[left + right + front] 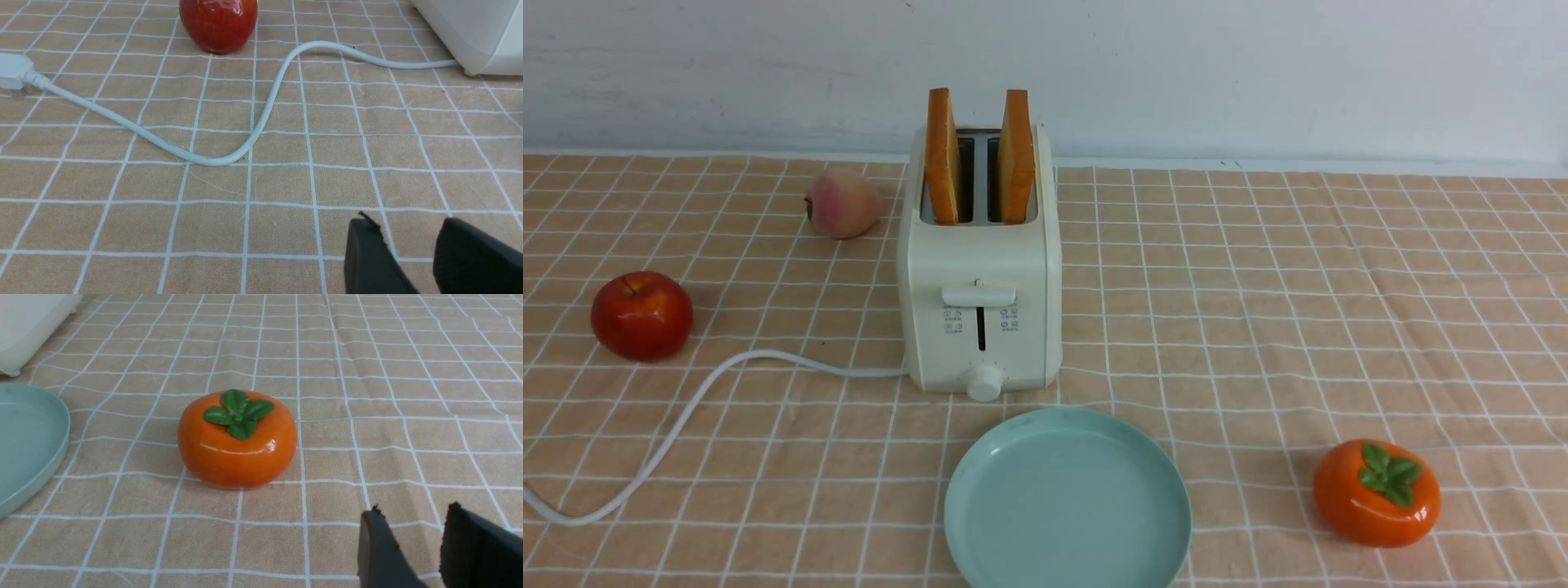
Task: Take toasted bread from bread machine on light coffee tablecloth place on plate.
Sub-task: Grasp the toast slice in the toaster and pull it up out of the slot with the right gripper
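Two toasted bread slices [942,157] [1018,157] stand upright in the slots of the cream-white bread machine [980,269] on the light coffee tablecloth [1258,310]. The pale mint-green plate [980,490] lies empty just in front of it and shows in the right wrist view [61,437]. Neither arm shows in the front view. My left gripper [406,222] is open and empty, low over the cloth near the toaster's corner [478,36]. My right gripper [412,508] is open and empty over bare cloth.
A red apple [642,315] and a peach [843,203] lie left of the toaster. The white cord [686,416] snakes to the front left; its plug [14,73] lies on the cloth. An orange persimmon [1376,492] sits right of the plate.
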